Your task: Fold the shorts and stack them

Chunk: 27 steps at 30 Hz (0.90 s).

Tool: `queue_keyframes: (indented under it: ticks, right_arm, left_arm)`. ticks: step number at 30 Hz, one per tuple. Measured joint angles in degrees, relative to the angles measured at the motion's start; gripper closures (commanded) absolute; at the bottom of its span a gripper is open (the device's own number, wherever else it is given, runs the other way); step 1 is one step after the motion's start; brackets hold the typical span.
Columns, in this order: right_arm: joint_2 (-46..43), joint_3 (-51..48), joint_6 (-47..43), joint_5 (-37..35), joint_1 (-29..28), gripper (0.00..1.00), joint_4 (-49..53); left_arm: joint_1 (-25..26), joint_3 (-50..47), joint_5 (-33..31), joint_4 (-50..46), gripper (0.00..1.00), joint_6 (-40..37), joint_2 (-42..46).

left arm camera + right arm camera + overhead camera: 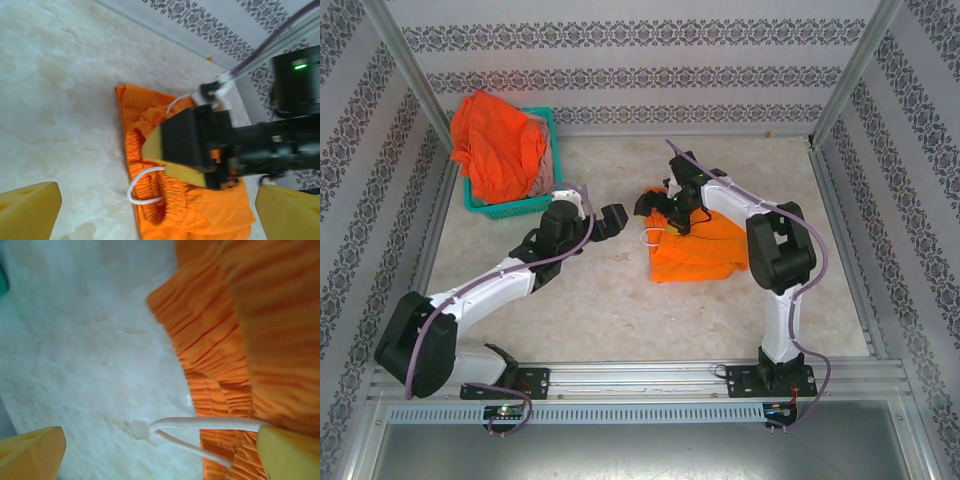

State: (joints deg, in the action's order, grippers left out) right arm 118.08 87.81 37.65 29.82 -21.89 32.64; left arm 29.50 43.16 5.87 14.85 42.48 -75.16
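The yellow-orange shorts (700,255) lie folded on the table right of centre, their waistband (160,200) and white drawstring (137,187) facing left. My right gripper (665,210) hovers open over the waistband's far corner, and one of its yellow fingers (185,172) rests just above the cloth. It holds nothing; the drawstring (210,426) lies loose between its pads. My left gripper (600,212) stands open a little left of the shorts, above bare table, with nothing in it. The red-orange shorts (498,150) are heaped in the teal basket (515,208), with a bit of pinkish cloth (548,170) beside them.
The basket stands at the back left against the patterned wall. Metal frame posts (840,95) rise at the back corners. The marble tabletop (590,300) is bare in front of both grippers and to the left of the folded shorts.
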Motion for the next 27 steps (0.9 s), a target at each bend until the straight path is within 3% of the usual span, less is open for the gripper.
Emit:
queue_keyframes:
  ticks: [6, 9, 18, 23, 27]
  right_arm:
    - [1.3, -1.0, 1.9, 4.4, 1.0, 0.02, -4.2]
    - [0.1, -1.0, 0.6, 2.9, 1.0, 0.02, -3.0]
    - [-7.9, 6.8, -8.5, -18.4, -3.7, 0.13, 11.1]
    - [-0.5, 16.5, -12.4, -28.5, -7.6, 0.20, 19.2]
    - [7.8, 20.8, -13.6, -31.8, -10.0, 0.24, 22.6]
  left_arm:
    - [-0.4, -1.6, -0.6, -1.5, 0.00, -0.2, 2.9]
    - [-0.4, -1.7, -1.8, -4.1, 0.00, -1.0, 4.7]
    - [-3.0, -2.6, -4.3, -9.2, 0.00, -3.3, 11.6]
    - [-3.4, -3.8, -4.6, -10.9, 0.00, -3.3, 12.2]
    - [-3.6, -4.4, -4.6, -11.5, 0.00, -3.2, 12.5]
